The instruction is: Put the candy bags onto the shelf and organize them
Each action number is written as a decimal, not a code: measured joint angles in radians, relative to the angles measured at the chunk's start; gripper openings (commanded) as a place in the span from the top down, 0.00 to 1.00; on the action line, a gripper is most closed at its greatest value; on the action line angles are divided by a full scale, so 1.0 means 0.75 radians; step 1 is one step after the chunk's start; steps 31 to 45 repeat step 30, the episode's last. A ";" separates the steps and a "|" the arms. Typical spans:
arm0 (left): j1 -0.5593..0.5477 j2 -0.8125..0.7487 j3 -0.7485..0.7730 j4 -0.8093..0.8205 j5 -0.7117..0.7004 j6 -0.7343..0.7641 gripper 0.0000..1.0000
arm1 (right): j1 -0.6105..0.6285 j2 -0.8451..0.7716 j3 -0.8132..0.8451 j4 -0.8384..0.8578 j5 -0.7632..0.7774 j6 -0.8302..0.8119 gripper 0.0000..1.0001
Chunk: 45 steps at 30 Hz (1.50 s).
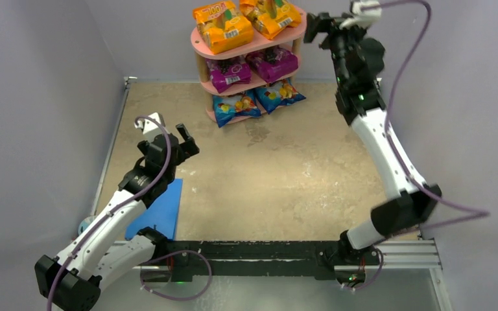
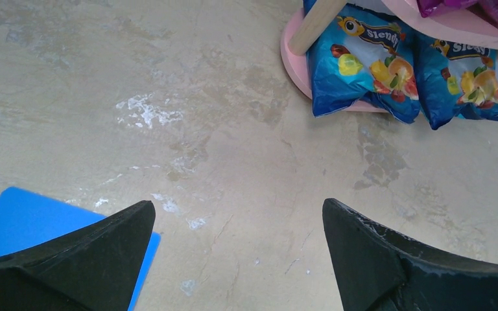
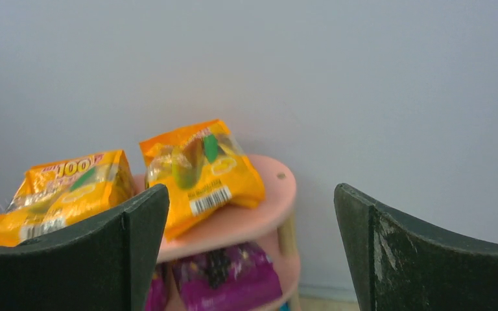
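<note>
Spread apart and empty, left gripper (image 2: 240, 214) and right gripper (image 3: 251, 194) hover while all six candy bags (image 1: 224, 29) sit paired by colour on the shelf (image 3: 273, 191), likely light, soft and slick, best pinched at a crimped edge.

Flat blue mat (image 1: 166, 207) on stained beige tabletop (image 1: 285, 181)

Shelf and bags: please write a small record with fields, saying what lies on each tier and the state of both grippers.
top tier of pink three-tier shelf: two glossy orange candy bags
middle tier: two glossy magenta-purple candy bags
bottom tier: two glossy blue fruit-print candy bags
left gripper: fingers open, empty, near flat blue mat
right gripper: fingers open, empty, beside top tier
</note>
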 measured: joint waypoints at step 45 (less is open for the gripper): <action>0.000 -0.011 -0.082 0.065 -0.057 -0.041 0.01 | -0.014 -1.238 -1.801 0.155 0.721 0.606 0.01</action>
